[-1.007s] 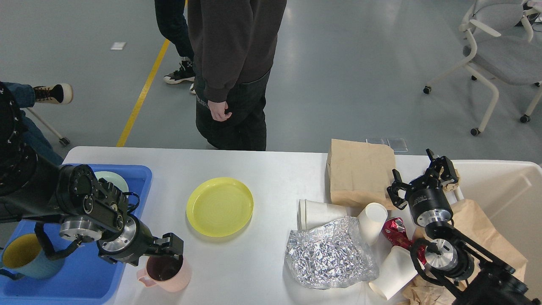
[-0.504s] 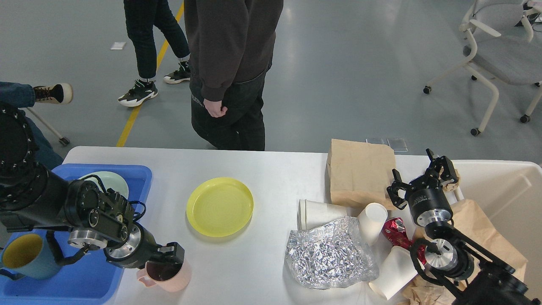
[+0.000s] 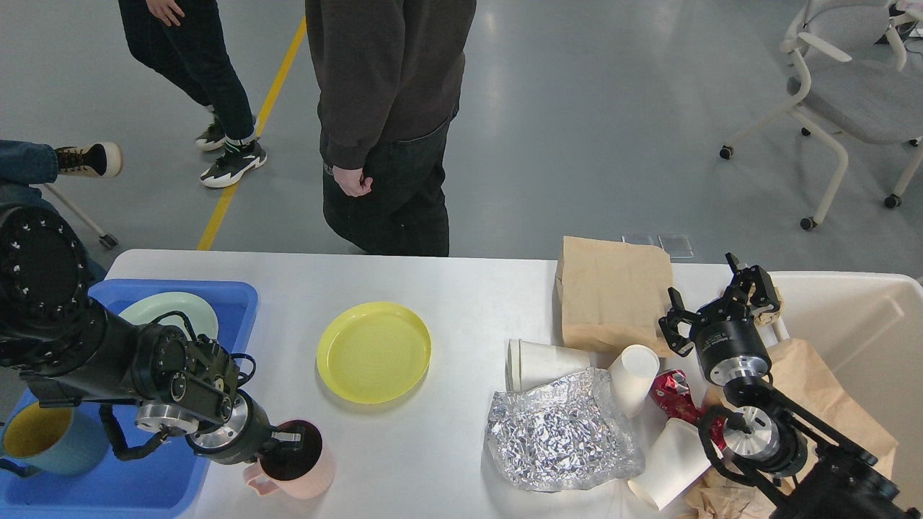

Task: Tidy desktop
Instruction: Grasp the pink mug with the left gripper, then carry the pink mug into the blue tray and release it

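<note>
The white tabletop (image 3: 461,288) spans the view under both arms. The left gripper (image 3: 292,443) dips into the mouth of a pink mug (image 3: 299,472) beside the blue tray (image 3: 155,483); its fingers are too dark to tell apart. The right gripper (image 3: 721,306) hovers with fingers spread, just right of a brown paper bag (image 3: 613,292).

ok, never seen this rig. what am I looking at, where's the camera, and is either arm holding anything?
The camera sits in a humanoid robot's head, looking down at a white desktop; the two black arms are its own. The left gripper is inside a pink mug beside the blue tray; whether it grips is unclear. The right gripper is open and empty, above a brown paper bag. Also there: a yellow plate, crumpled foil, paper cups and a cream bin.
</note>
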Controlling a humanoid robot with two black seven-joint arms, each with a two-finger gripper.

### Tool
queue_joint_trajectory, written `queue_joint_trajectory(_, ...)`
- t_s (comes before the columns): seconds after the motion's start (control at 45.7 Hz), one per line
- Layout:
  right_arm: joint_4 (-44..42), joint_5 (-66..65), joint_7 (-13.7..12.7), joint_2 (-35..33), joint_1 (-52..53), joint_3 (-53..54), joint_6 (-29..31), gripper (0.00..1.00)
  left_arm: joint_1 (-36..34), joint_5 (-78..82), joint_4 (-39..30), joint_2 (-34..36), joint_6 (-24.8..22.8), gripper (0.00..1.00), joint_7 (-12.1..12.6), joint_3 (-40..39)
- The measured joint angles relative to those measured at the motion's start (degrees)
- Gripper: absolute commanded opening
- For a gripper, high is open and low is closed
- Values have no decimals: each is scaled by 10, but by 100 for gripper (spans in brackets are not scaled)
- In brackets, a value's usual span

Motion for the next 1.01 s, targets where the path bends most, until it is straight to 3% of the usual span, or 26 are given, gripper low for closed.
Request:
queue_joint_trajectory(0.328, 0, 0, 0, 0, 0, 0, 0, 100, -4, 0, 0, 3, -22, 0, 4, -2)
queue_joint_trajectory(0.504, 0, 0, 0, 0, 0, 0, 0, 100, -33, 0, -13, 10, -59, 0, 5, 2)
queue_joint_trajectory(0.679, 0, 0, 0, 0, 0, 0, 0, 100, -146, -5, -58, 30, -151, 0, 6, 34)
queue_joint_trajectory(0.876, -1, 0, 0, 0, 0, 0, 0, 100, -311, -11, -145, 41, -181, 0, 2, 91)
queue_joint_trajectory(0.898, -1, 0, 0, 0, 0, 0, 0, 100, -354, -11, -167, 46, -189, 0, 2, 102)
queue_joint_trajectory(1.007, -1, 0, 0, 0, 0, 0, 0, 100, -441, -12, -206, 57, -225, 0, 1, 117)
